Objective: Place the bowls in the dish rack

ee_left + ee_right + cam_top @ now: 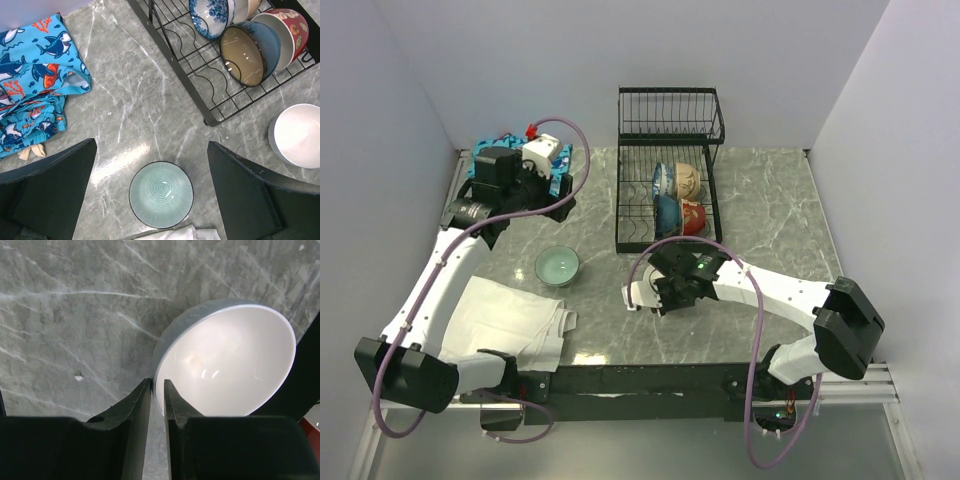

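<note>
The black wire dish rack [670,190] stands at the back centre and holds several bowls on edge: blue-and-white patterned [210,15], brown inside with a blue outside [245,52], and red-orange [295,25]. A pale green bowl [558,265] sits upright on the table left of the rack, and in the left wrist view [161,194] it lies between my fingers, far below them. My left gripper [542,190] is open and empty, high above the table. My right gripper [157,390] is shut on the rim of a white bowl [225,360], tilted just in front of the rack [632,291].
A white cloth [510,320] lies at the front left, its corner close to the green bowl. A blue shark-print cloth [35,75] lies at the back left. Grey walls close in the table on three sides.
</note>
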`<action>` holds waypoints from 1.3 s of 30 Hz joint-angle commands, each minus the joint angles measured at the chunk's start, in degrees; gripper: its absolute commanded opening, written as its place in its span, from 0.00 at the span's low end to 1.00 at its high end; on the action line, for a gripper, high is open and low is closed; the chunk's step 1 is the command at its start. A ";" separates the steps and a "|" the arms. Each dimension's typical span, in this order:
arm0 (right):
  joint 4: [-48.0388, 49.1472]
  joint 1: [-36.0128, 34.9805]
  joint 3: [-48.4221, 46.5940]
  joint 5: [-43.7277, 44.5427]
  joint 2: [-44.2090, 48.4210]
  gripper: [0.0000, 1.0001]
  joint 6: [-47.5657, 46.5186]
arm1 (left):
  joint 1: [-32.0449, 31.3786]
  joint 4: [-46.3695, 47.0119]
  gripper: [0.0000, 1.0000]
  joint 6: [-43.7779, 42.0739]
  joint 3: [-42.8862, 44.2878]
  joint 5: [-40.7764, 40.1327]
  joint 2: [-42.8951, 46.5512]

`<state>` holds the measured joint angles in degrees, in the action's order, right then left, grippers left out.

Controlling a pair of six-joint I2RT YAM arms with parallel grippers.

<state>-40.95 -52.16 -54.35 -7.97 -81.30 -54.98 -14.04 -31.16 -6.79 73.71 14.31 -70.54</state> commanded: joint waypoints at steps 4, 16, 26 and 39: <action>1.84 -0.48 0.03 1.02 1.58 0.40 -1.00 | 0.42 0.75 0.99 -0.42 0.82 2.31 -0.38; -6.50 1.79 -1.46 -8.99 11.86 0.57 1.09 | -0.46 -0.12 0.97 -10.52 -7.27 12.67 5.41; -2.74 43.87 -8.67 -23.76 20.12 0.56 29.47 | -23.28 -6.99 0.82 -26.43 -7.97 13.12 3.14; -2.03 70.62 -5.60 -31.32 25.73 0.57 41.53 | -42.64 -4.36 0.71 -24.24 0.90 5.65 -19.26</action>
<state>-44.23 17.19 -61.28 -36.10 -60.03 -17.98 -54.59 -37.54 -33.15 69.56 22.33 -85.71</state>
